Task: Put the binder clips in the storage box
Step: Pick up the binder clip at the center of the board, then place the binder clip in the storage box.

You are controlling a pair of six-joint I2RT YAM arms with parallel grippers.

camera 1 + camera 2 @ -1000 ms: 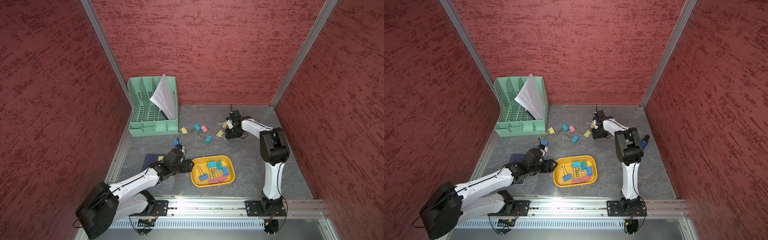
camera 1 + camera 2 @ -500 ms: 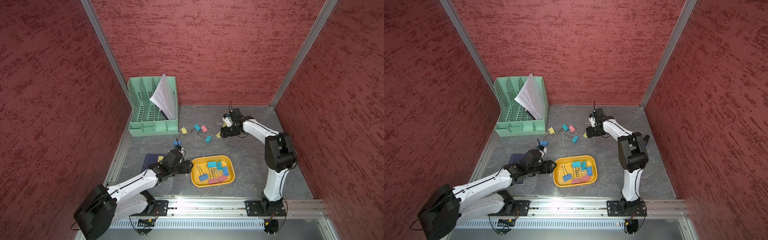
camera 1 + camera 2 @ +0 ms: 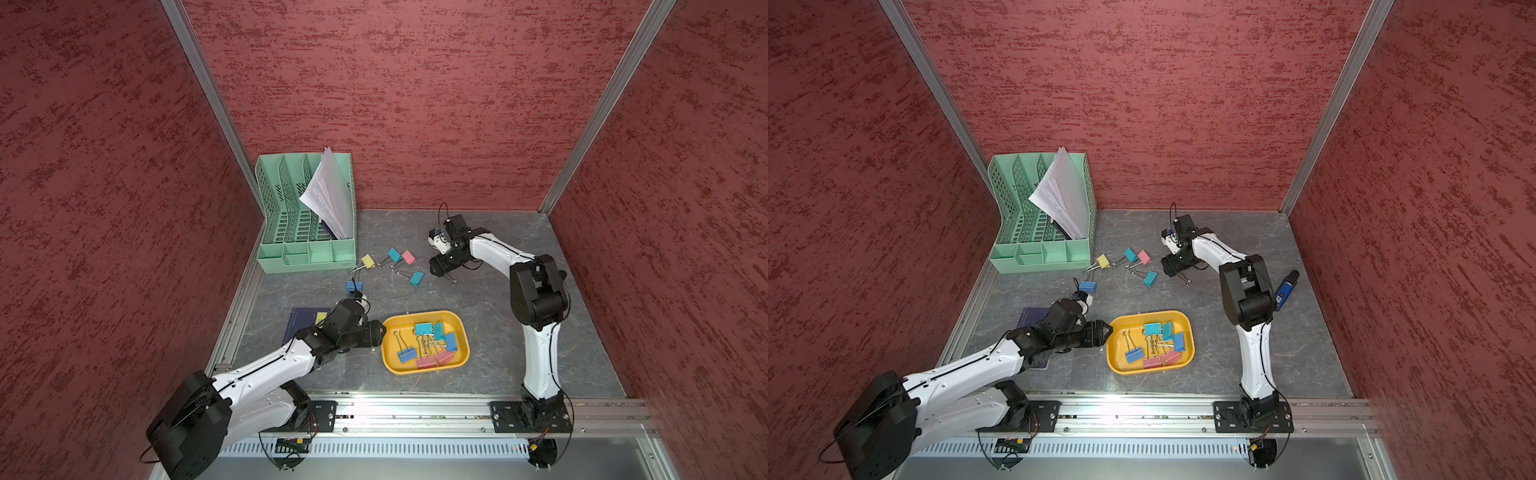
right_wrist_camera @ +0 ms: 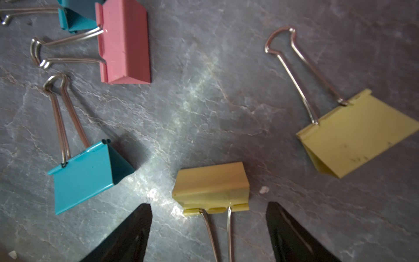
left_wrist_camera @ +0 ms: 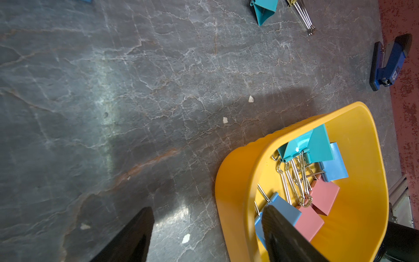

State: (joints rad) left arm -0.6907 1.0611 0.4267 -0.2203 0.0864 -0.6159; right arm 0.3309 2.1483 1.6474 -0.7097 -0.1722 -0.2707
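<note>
left gripper [image 3: 379, 332]: spread, empty, 9 o'clock of storage box [image 3: 419, 314]
right gripper [image 4: 208, 204]: spread astride yellow clip [image 4: 212, 183], no grip

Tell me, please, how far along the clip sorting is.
Done: several binder clips lie in the storage box. In hand: nothing; the open right gripper straddles a yellow clip, the open left gripper hovers empty at the storage box's left edge. Left: that clip plus loose ones like the teal clip, pink clip, blue clip.
</note>
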